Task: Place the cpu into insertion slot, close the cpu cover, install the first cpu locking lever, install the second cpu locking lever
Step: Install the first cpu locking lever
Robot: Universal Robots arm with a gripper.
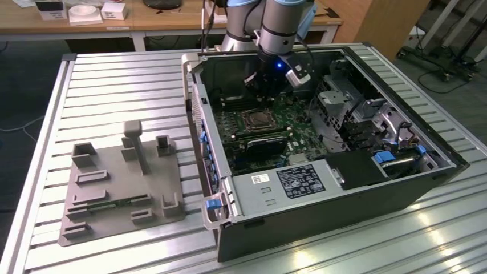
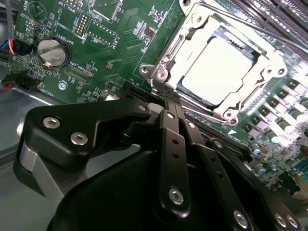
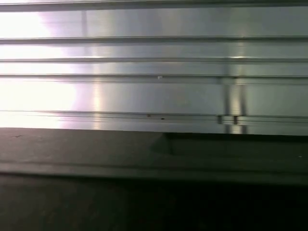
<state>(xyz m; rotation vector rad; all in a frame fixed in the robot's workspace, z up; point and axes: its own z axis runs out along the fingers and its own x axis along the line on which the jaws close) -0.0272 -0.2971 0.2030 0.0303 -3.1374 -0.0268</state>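
The cpu (image 2: 216,67) shows its silvery top inside the insertion slot (image 1: 259,121) on the green board. The cpu cover (image 2: 262,79), a silvery frame, lies down around the chip's edges. A thin metal lever rod (image 2: 255,24) runs along one side of the socket. My gripper (image 2: 166,98) hangs above the board beside a corner of the socket. Its black fingers (image 2: 168,125) lie close together with nothing seen between them. In the exterior view the gripper (image 1: 268,85) is inside the open computer case (image 1: 228,228), a little behind the socket.
The case lies open on a slatted aluminium table (image 1: 114,74). A grey fixture block (image 1: 122,182) stands on the exterior view's left. Drive cages and cables (image 1: 357,120) crowd the case's right side. A round coin battery (image 2: 50,52) sits on the board. Table slats (image 3: 154,91) show beyond a dark edge.
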